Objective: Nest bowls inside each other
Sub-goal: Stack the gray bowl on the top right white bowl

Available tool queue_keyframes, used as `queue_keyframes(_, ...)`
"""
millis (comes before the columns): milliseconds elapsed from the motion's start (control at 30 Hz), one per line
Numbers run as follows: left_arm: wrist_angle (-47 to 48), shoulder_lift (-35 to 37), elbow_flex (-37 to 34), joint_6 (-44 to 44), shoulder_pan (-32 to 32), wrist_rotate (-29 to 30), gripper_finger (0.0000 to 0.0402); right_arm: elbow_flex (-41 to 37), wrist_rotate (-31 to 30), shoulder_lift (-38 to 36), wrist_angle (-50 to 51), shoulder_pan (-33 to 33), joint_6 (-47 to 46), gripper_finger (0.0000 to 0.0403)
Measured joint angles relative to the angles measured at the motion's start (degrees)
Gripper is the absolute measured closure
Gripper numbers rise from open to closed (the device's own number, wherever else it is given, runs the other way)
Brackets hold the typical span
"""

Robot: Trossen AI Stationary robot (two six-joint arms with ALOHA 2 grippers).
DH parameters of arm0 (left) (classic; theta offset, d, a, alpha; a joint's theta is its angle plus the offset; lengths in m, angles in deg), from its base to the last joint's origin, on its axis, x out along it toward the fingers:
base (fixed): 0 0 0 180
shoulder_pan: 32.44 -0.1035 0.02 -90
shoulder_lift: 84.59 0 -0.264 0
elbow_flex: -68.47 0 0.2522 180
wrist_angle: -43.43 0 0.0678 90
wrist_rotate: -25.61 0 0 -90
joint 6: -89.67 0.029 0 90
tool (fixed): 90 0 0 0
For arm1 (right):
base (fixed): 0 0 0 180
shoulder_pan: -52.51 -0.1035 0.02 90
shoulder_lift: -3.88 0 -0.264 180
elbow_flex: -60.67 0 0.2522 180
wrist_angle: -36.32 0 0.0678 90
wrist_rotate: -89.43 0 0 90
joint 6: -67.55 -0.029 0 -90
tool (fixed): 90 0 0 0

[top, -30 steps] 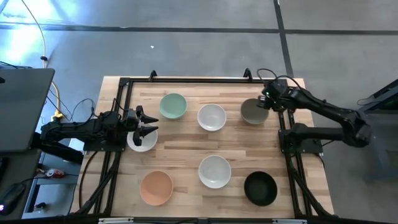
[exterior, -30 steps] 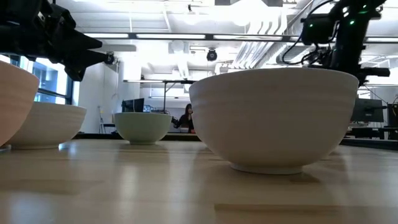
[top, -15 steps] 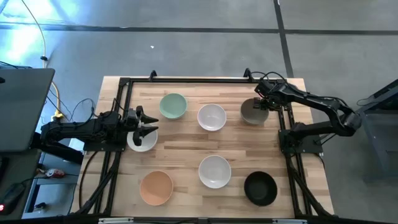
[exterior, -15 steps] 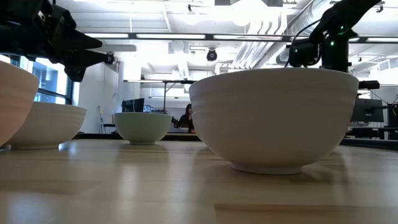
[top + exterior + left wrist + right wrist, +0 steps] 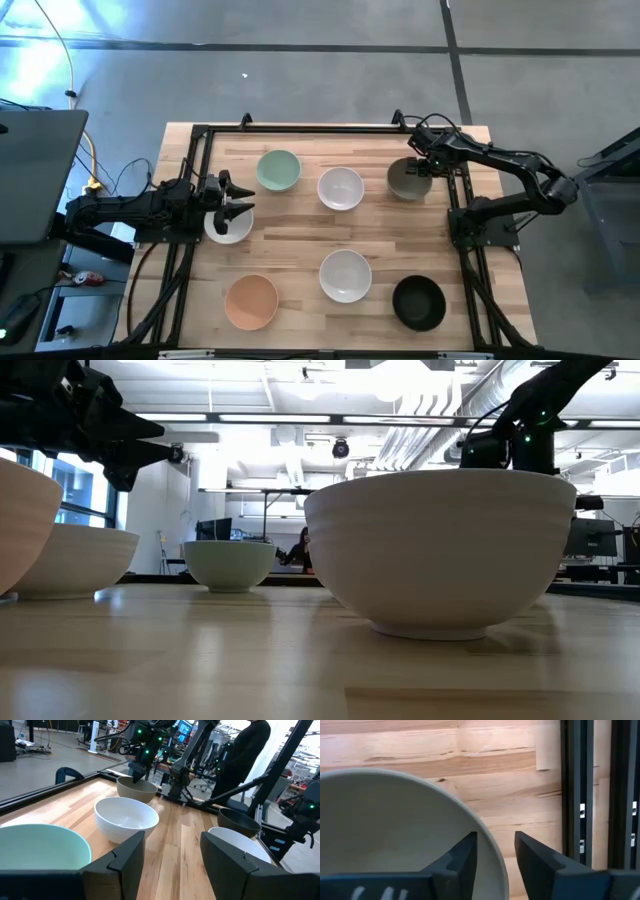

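Seven bowls stand on their bases on the wooden table: mint green (image 5: 278, 170), white (image 5: 340, 188), olive-grey (image 5: 407, 179), white (image 5: 345, 275), peach (image 5: 251, 301), black (image 5: 418, 303), and another white one (image 5: 226, 228) at the left. My right gripper (image 5: 419, 168) points down, open, at the olive-grey bowl's (image 5: 395, 830) right side, with one finger inside the bowl and one outside. My left gripper (image 5: 240, 200) waits level and open above the left white bowl. My right gripper comes from above with one finger (image 5: 462, 857) inside the olive-grey bowl and the other (image 5: 537, 857) outside, the rim (image 5: 496, 857) between them. I cannot tell whether either finger touches the bowl. The bowl stands upright on the table.
A black metal frame (image 5: 457, 230) runs along the table's sides, close to the right of the olive-grey bowl (image 5: 136, 790). In the low view a near white bowl (image 5: 440, 550) hides much of the table. A person (image 5: 250, 750) stands beyond the table's right side.
My right gripper has come down and a little toward the table's left, onto the olive-grey bowl's right side, tipping steeper downward. No bowl has moved.
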Motion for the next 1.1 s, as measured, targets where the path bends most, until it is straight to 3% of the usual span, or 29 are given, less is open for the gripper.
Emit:
queue_keyframes(500,0.01,-0.01,0.0,-0.83,0.0,0.12,0.022,0.26,3.02,5.56,-2.6,-0.46,4.08,0.0393)
queue_keyframes(833,0.2,-0.02,-0.01,-1.55,0.0,0.13,0.022,0.15,2.8,4.75,-5.76,-3.3,2.95,0.0401)
queue_keyframes(1100,0.51,-0.02,-0.02,-1.11,0.0,0.63,0.022,1.91,2.87,0.94,-1.13,-4.76,2.19,0.0401)
